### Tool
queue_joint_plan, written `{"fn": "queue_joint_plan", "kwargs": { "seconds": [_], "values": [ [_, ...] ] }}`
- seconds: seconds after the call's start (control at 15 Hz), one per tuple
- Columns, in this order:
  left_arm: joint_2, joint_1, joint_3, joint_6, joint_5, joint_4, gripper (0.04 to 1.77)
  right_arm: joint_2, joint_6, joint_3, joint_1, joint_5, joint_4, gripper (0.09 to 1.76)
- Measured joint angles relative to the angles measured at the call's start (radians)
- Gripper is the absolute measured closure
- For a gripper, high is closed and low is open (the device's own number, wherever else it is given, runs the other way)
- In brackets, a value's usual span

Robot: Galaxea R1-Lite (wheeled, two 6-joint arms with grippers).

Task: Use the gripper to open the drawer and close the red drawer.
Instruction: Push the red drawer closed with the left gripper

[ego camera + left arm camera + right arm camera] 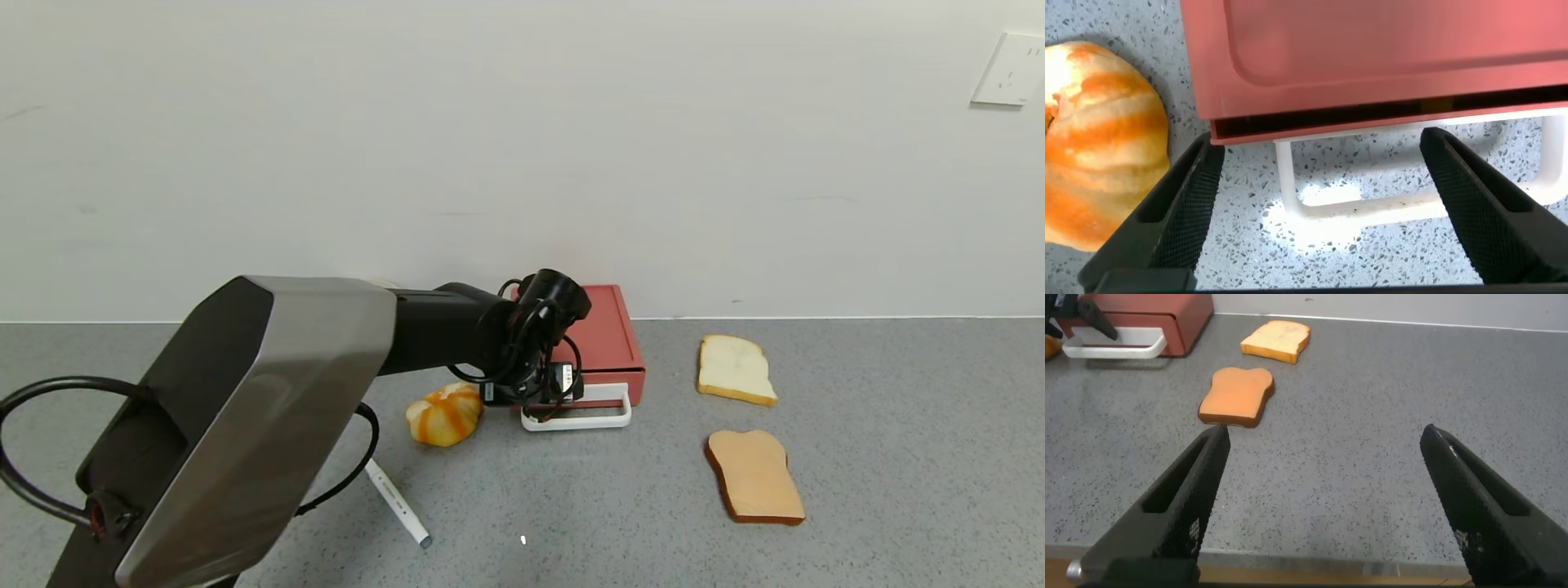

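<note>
1. The left hand [1319, 204] hangs low over the white handle [578, 416] of the drawer [608, 347], fingers spread wide and holding nothing. In the left wrist view only part of the loop lies between the two fingers [1184, 204], and neither one seems to touch it.
2. The drawer sits at the back of the grey surface [898, 457], against the wall. It looks shut or nearly so, with only a dark slit showing under the red front.
3. A pumpkin-like toy [445, 414] lies just beside the drawer's left corner, close to the outer finger. If the hand drifts that way while it shuts, I'd expect it to nudge the toy or pinch it along with the handle.
4. The box looks light. A pull could drag the whole thing forward instead of sliding the tray out, and a loose pinch might slip off the thin loop.
5. The right hand [1327, 498] hangs wide open and empty over bare surface, well apart from the two bread slices [735, 369] and the drawer.
6. A white pen [397, 502] lies near the left arm's base, away from the work.
</note>
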Motion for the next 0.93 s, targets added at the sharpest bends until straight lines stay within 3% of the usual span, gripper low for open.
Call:
{"fn": "queue_joint_plan", "kwargs": {
  "seconds": [0.93],
  "values": [
    [0.02,0.017,-0.034,0.044,-0.002,-0.033,0.08,0.0,0.0,0.0,-0.001,0.0,0.0,0.14]
  ]
}}
